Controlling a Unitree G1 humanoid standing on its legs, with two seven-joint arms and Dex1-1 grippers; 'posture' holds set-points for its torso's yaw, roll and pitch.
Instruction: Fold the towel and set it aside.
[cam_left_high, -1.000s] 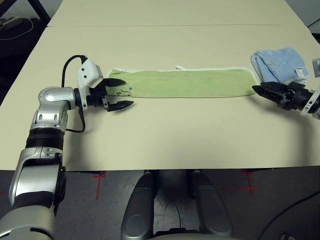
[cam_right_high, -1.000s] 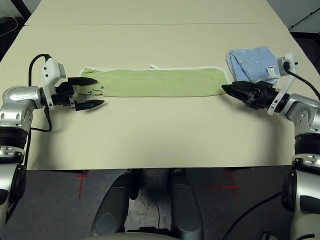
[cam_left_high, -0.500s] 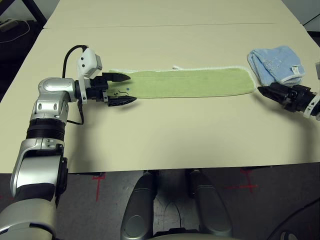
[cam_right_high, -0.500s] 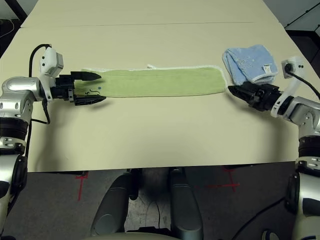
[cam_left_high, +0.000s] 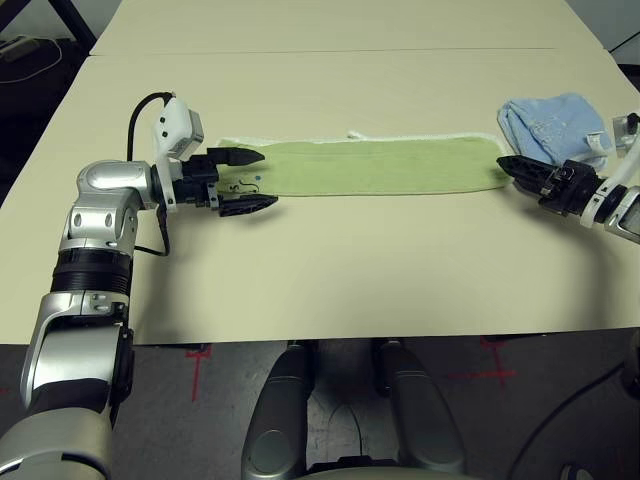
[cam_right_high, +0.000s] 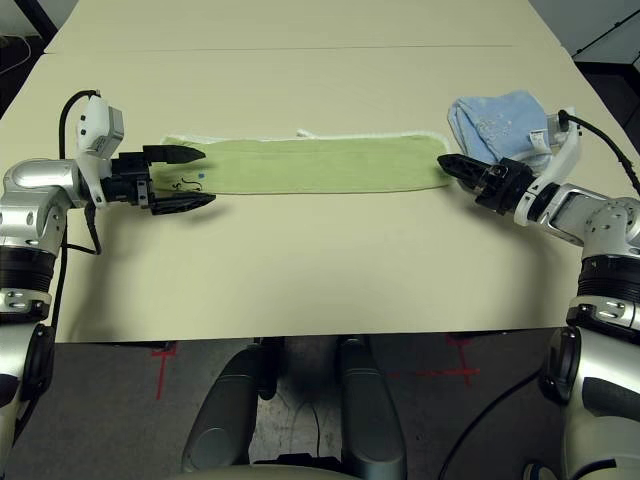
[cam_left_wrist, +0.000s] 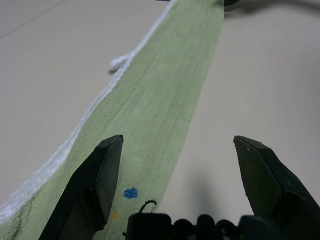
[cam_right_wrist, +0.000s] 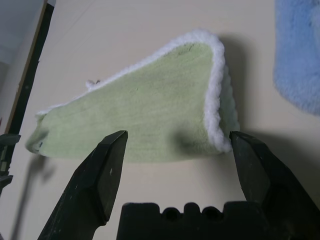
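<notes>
Beige tabletop (cam_left_high: 330, 270) spreads across the scene, with a seam line running across its far part. On it the light green towel (cam_left_high: 385, 167) lies flat as one long narrow strip, running from the robot's left to its right, white edging along its far edge and around its right end. A small blue dot and a dark thread mark sit near its left end.

At that left end the left gripper (cam_left_high: 248, 180) stands with its fingers spread wide, one black finger over the cloth and the other just off the towel's near edge; it holds nothing. At the opposite end the right gripper (cam_right_high: 455, 168) points at the towel's rounded corner, its fingers also parted wide and empty, tips just beside the white trim. A crumpled light blue cloth (cam_right_high: 500, 122) rests on the table just beyond the right gripper, near the towel's right end but apart from it.
</notes>
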